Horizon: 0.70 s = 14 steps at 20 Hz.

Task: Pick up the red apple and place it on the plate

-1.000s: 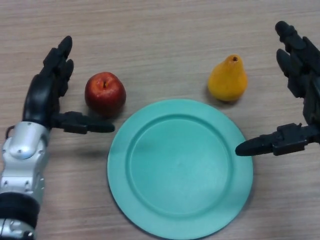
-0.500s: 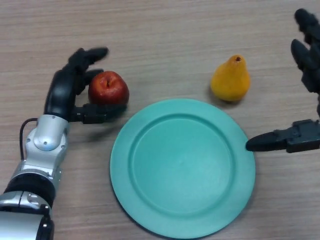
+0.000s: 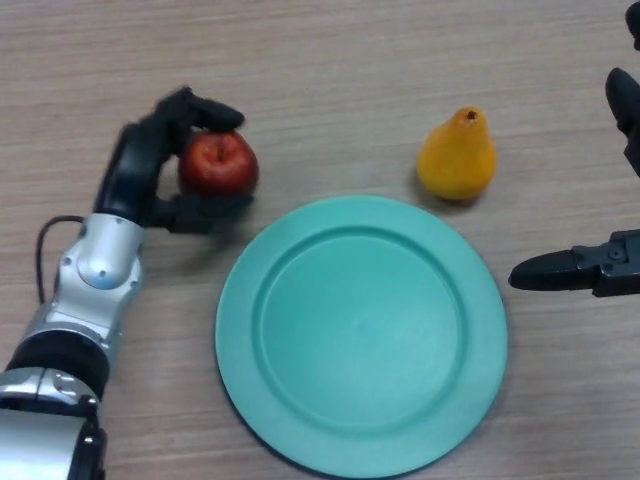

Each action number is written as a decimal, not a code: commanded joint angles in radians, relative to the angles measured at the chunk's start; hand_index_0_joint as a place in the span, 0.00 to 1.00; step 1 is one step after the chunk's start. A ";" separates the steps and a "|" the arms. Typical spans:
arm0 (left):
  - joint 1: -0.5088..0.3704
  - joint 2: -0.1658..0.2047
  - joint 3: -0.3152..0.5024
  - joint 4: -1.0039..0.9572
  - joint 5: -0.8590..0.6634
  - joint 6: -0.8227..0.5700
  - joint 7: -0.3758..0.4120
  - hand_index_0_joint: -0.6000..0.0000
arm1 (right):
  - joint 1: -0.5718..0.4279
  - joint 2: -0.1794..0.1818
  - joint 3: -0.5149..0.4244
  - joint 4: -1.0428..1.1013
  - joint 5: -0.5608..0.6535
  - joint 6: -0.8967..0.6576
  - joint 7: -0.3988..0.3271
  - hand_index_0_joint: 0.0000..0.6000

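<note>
Pale wood-grain table [image 3: 330, 60] spreads under me. My left hand [image 3: 140, 170] wraps the red apple [image 3: 218, 163]: fingers curl over its far top side, thumb presses in beneath its near side, so I have it clasped. That apple sits just off the teal plate [image 3: 300, 420], beyond the plate's upper-left rim, not on it. Across the plate, a yellow pear [image 3: 457, 156] stands upright near the far rim. My right hand [image 3: 610, 270] shows at the right edge, thumb stretched straight toward the plate, fingers extended, holding nothing.
</note>
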 commanded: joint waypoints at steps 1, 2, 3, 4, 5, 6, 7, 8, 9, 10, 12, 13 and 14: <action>0.004 0.071 0.057 -0.203 -0.035 -0.075 0.024 0.00 | -0.047 -0.040 -0.059 -0.050 0.028 -0.079 -0.032 0.00; 0.031 0.071 0.061 -0.273 -0.052 -0.065 0.003 0.00 | -0.052 -0.040 -0.062 -0.048 0.033 -0.078 -0.034 0.00; 0.118 0.066 0.073 -0.499 -0.141 0.060 -0.099 0.00 | -0.068 -0.043 -0.073 -0.042 0.052 -0.061 -0.044 0.00; 0.161 0.060 0.077 -0.610 -0.185 0.131 -0.145 0.00 | -0.074 -0.046 -0.076 -0.039 0.059 -0.055 -0.048 0.00; 0.265 0.038 0.078 -0.867 -0.271 0.324 -0.189 0.00 | -0.089 -0.058 -0.088 -0.035 0.079 -0.041 -0.058 0.00; 0.311 0.024 0.077 -0.980 -0.315 0.422 -0.207 0.00 | -0.098 -0.064 -0.095 -0.033 0.089 -0.032 -0.064 0.00; 0.385 0.007 0.056 -1.156 -0.327 0.470 -0.215 0.00 | -0.111 -0.078 -0.101 -0.019 0.099 -0.036 -0.079 0.00; 0.429 -0.001 0.038 -1.230 -0.328 0.517 -0.224 0.00 | -0.116 -0.083 -0.101 -0.010 0.099 -0.042 -0.084 0.00; 0.503 -0.039 0.024 -1.337 -0.363 0.519 -0.247 0.00 | -0.132 -0.096 -0.102 0.014 0.100 -0.050 -0.096 0.00; 0.535 -0.050 0.009 -1.366 -0.368 0.512 -0.261 0.00 | -0.139 -0.099 -0.103 0.025 0.101 -0.053 -0.102 0.00; 0.563 -0.058 -0.018 -1.352 -0.310 0.544 -0.302 0.00 | -0.154 -0.111 -0.111 0.049 0.110 -0.058 -0.118 0.00; 0.572 -0.055 -0.034 -1.332 -0.246 0.585 -0.334 0.00 | -0.159 -0.122 -0.114 0.062 0.109 -0.061 -0.119 0.00; 0.576 -0.050 -0.048 -1.323 -0.209 0.591 -0.355 0.00 | -0.160 -0.126 -0.114 0.069 0.105 -0.064 -0.118 0.00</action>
